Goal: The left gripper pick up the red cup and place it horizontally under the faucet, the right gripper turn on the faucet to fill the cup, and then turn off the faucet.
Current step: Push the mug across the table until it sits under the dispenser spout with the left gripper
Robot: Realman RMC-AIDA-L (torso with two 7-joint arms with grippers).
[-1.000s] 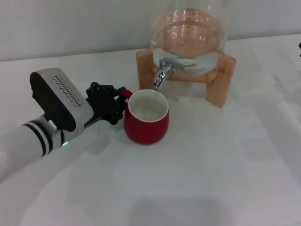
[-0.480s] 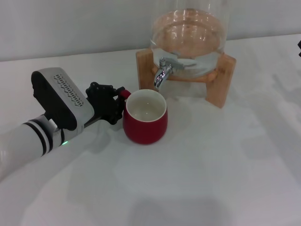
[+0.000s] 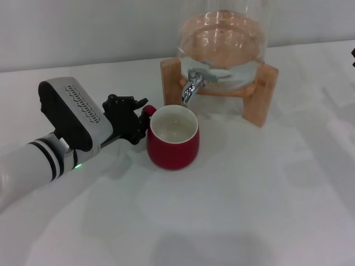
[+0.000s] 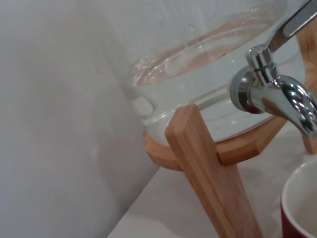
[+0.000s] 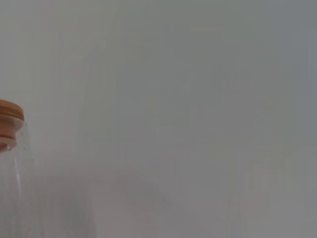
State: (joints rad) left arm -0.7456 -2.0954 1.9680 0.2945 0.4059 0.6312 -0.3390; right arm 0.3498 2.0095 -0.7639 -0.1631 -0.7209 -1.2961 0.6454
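The red cup [image 3: 173, 148] stands upright on the white table, its cream inside showing, with its rim just below and in front of the faucet [image 3: 193, 83] spout. My left gripper [image 3: 142, 119] reaches in from the left, its black claws opening at the cup's small handle [image 3: 148, 110]. In the left wrist view the faucet [image 4: 277, 91] is close, and the cup's rim [image 4: 303, 203] shows in a corner. The right gripper is out of view; its wrist view shows only a wall and a bit of the dispenser's lid.
The glass dispenser [image 3: 222, 39] holds water and rests on a wooden stand [image 3: 262, 94] behind the cup; the stand's leg [image 4: 208, 163] is near in the left wrist view. White table [image 3: 233, 210] stretches in front and to the right.
The left gripper has stayed in nearly the same place, and so has the cup. The faucet has not changed.
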